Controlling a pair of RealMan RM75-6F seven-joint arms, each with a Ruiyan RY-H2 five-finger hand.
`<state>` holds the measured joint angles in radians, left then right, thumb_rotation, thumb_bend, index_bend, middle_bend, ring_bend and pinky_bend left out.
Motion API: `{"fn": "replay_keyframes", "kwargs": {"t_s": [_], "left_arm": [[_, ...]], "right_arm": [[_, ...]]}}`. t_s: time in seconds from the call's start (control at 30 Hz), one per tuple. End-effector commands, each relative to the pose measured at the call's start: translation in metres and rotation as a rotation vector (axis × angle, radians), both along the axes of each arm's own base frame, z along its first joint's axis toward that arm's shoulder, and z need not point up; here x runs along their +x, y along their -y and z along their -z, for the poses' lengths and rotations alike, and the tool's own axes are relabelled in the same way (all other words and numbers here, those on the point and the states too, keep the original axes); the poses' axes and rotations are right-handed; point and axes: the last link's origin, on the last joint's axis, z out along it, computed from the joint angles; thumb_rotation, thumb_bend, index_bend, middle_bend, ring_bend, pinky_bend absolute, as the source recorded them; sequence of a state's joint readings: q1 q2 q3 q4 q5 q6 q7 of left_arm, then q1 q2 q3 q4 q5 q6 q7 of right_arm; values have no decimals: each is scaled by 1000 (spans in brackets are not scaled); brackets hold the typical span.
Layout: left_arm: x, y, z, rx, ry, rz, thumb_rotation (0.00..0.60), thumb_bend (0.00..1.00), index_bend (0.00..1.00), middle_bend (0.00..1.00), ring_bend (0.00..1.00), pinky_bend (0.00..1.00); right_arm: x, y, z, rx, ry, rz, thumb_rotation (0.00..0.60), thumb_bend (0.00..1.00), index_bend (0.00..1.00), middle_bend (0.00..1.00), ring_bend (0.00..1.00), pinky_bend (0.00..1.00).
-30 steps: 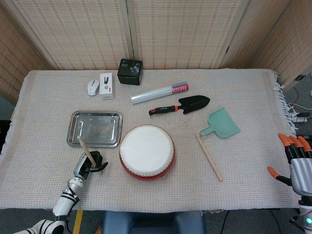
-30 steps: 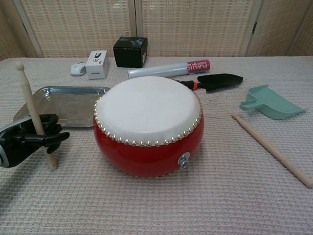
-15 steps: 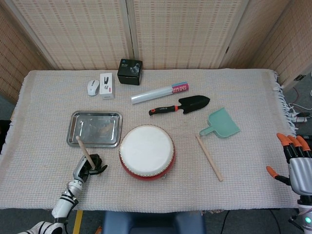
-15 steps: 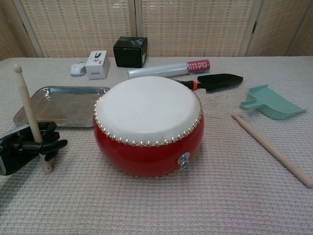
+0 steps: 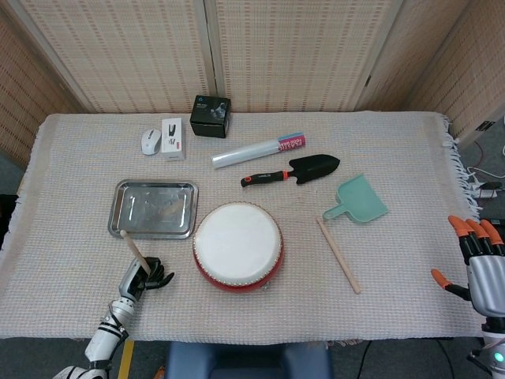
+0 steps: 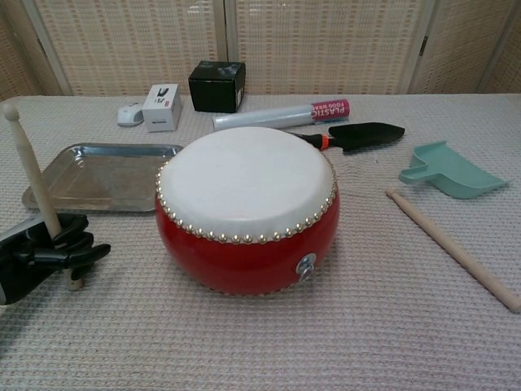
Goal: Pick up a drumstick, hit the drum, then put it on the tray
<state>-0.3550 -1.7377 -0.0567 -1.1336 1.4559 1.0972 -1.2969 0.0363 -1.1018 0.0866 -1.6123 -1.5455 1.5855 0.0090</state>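
My left hand [image 5: 142, 275] [image 6: 45, 257] grips a wooden drumstick [image 5: 132, 249] [image 6: 31, 175] near its lower end, holding it almost upright, tip up, just left of the red drum [image 5: 237, 246] [image 6: 247, 208]. The drum has a white skin and stands in the middle near the front. Behind the left hand lies the metal tray [image 5: 154, 208] [image 6: 106, 175], holding nothing that I can see. A second drumstick [image 5: 338, 255] [image 6: 452, 248] lies flat on the cloth right of the drum. My right hand [image 5: 476, 260] hangs at the table's right edge with its fingers apart, holding nothing.
Behind the drum lie a black trowel with a red-tipped handle [image 5: 292, 170], a rolled plastic tube [image 5: 259, 150], a teal scoop [image 5: 359, 200], a black box [image 5: 211, 115], a white box [image 5: 173, 138] and a white mouse [image 5: 150, 141]. Woven screens stand behind the table.
My left hand has drawn back towards the front edge and to the left, taking the upright drumstick with it. The right hand has stayed put.
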Motion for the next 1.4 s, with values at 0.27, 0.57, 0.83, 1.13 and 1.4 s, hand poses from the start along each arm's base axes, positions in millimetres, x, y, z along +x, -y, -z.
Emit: {"fn": "replay_keyframes", "kwargs": {"t_s": [0.27,0.57,0.83,1.13,1.4], "left_arm": [[-5,2,0,37,-11,0,600,394,1000,1000,1000,1000],[-6,-4,-10,111,-93,46,600,657,1000,1000,1000,1000],[4,-29,-56,228,-288,200,600,724,1000,1000,1000,1000],[46,-70,-104,520,-922,535,600,732,1000,1000,1000,1000],[112,-73,-99,615,-1375,765,600,727,1000,1000,1000,1000]], "right_arm": [[3,0,0,-2,-3,-7,600,156,69,123,0,79],[4,-1,-1,-6,-4,-13,600,156,68,123,0,79],[5,3,-7,-18,-17,-28,600,155,69,123,0,79],[7,9,-12,-22,-28,-53,600,156,68,123,0,79],[6,10,-16,-30,-25,-71,600,156,69,123,0,79]]}}
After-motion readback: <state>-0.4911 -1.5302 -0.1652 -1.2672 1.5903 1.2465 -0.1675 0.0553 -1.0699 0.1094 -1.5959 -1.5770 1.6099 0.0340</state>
